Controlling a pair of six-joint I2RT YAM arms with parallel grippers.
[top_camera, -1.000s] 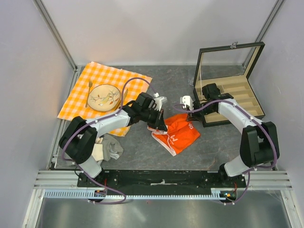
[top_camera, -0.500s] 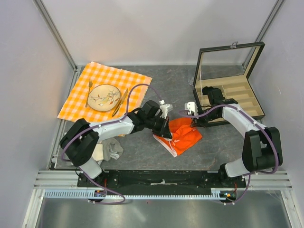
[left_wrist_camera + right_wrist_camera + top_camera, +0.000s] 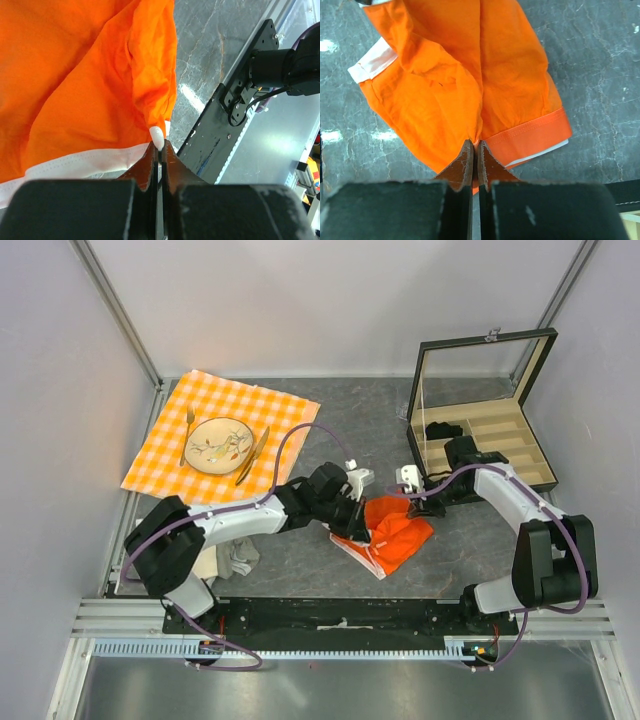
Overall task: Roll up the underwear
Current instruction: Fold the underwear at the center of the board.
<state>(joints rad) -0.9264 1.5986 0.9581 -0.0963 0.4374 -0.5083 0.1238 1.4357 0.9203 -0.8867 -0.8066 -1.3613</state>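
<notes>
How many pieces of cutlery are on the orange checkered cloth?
2. A fork lies left of the plate, a knife at the plate's right edge. More could be hidden under the left arm.

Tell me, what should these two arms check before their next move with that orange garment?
1. Left gripper pinches the white trim of the underwear: ok.
2. Right gripper pinches an orange fold: ok.
3. Underwear rolled: not ok, it lies bunched and creased.
4. Underwear lies off the checkered cloth: ok.
5. Both grips firm enough for pulling: cannot tell.
</notes>
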